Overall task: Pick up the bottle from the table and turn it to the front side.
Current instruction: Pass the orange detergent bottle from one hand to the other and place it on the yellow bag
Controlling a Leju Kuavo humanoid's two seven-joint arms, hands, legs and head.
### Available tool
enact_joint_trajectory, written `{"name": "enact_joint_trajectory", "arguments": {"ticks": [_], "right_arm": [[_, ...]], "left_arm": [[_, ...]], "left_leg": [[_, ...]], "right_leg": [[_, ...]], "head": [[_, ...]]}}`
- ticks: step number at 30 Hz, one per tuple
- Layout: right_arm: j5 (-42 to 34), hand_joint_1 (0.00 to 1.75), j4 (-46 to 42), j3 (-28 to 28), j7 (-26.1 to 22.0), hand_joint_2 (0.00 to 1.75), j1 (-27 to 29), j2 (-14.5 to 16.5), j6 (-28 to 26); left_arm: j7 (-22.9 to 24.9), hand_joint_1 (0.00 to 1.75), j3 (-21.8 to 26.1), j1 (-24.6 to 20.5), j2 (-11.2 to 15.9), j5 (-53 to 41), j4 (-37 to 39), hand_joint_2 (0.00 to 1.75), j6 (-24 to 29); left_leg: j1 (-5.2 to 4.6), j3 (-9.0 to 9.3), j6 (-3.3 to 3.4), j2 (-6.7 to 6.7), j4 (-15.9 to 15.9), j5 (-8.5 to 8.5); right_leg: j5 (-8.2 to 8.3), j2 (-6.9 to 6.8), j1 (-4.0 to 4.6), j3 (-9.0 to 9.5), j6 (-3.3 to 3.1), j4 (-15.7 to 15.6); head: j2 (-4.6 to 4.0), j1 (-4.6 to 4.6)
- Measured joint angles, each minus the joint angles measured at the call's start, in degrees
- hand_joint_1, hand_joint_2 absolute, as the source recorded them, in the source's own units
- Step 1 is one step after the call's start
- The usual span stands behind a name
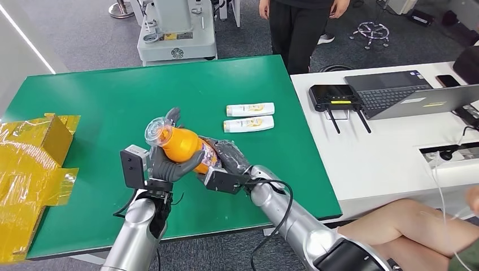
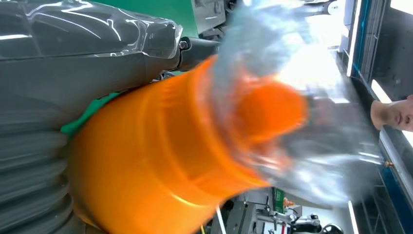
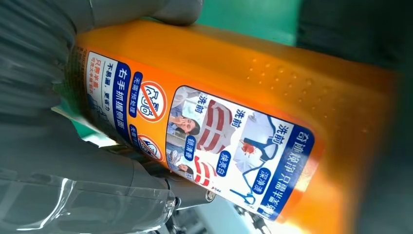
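- Above the near middle of the green counter (image 1: 113,101): you have the orange bottle (image 1: 183,145) lifted clear of the surface, tilted, its clear cap (image 1: 155,131) pointing to the far left.
- Left hand (image 1: 169,164): fingers wrapped around the bottle's upper body just below the cap; in the left wrist view the orange body (image 2: 160,165) and blurred clear cap (image 2: 292,97) sit right against the grey thumb.
- Right hand (image 1: 229,161): fingers closed around the bottle's lower, labelled end; in the right wrist view you see the printed label (image 3: 204,141) with blue panels and Chinese text, facing that camera.
- Far right of the bottle, on the counter: two white tubes (image 1: 249,117) lying side by side, well apart from both hands.
- Left edge of the counter: a yellow-taped cardboard box (image 1: 34,164).
- White counter (image 1: 384,164) to the right: a laptop (image 1: 406,93) and a black controller (image 1: 334,97).
- Far side: a person (image 1: 299,28) standing; near right, a person's knee (image 1: 406,223).
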Motion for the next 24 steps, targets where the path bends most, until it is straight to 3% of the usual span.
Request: {"name": "enact_joint_trajectory", "arguments": {"ticks": [17, 18, 19, 22, 24], "right_arm": [[-0.8, 1.75, 1.3, 0.0, -1.5, 1.75, -1.2, 0.6, 1.8], [-0.8, 1.75, 1.4, 0.0, -1.5, 1.75, -1.1, 0.6, 1.9], [-0.8, 1.75, 1.5, 0.0, -1.5, 1.75, -1.1, 0.6, 1.9], [-0.7, 1.75, 1.8, -0.2, -0.5, 1.75, -1.1, 0.6, 2.3], [-0.3, 1.75, 2.2, -0.3, 1.4, 1.75, -1.1, 0.6, 2.4]], "left_arm": [[0.3, 0.00, -0.2, -0.9, -0.2, 0.1, 2.1, 1.75, 0.8], [0.3, 0.06, -0.2, -0.9, -0.2, 0.1, 2.1, 1.75, 0.8], [0.3, 0.40, -0.2, -0.9, -0.2, 0.1, 2.1, 1.75, 0.8], [0.3, 1.65, -0.1, -0.9, -0.2, 0.3, 2.3, 1.75, 1.2], [0.3, 1.75, -0.1, -0.8, -0.1, 0.5, 2.3, 1.75, 1.6]], "left_leg": [[0.00, 0.00, 0.00, -0.01, 0.0, 0.00], [0.00, 0.00, 0.00, -0.01, 0.0, 0.00], [0.00, 0.00, 0.00, -0.01, 0.0, 0.00], [0.00, 0.00, 0.00, -0.01, 0.0, 0.00], [0.00, 0.00, 0.00, -0.01, 0.0, 0.00]], "right_leg": [[0.00, -0.01, 0.00, 0.00, 0.00, 0.0], [0.00, -0.01, 0.00, 0.00, 0.00, 0.0], [0.00, -0.01, 0.00, 0.00, 0.00, 0.0], [0.00, -0.01, 0.00, 0.00, 0.00, 0.0], [0.00, -0.01, 0.00, 0.00, 0.00, 0.0]], "head": [[0.00, -0.01], [0.00, -0.01], [0.00, -0.01], [0.00, -0.01], [0.00, -0.01]]}}
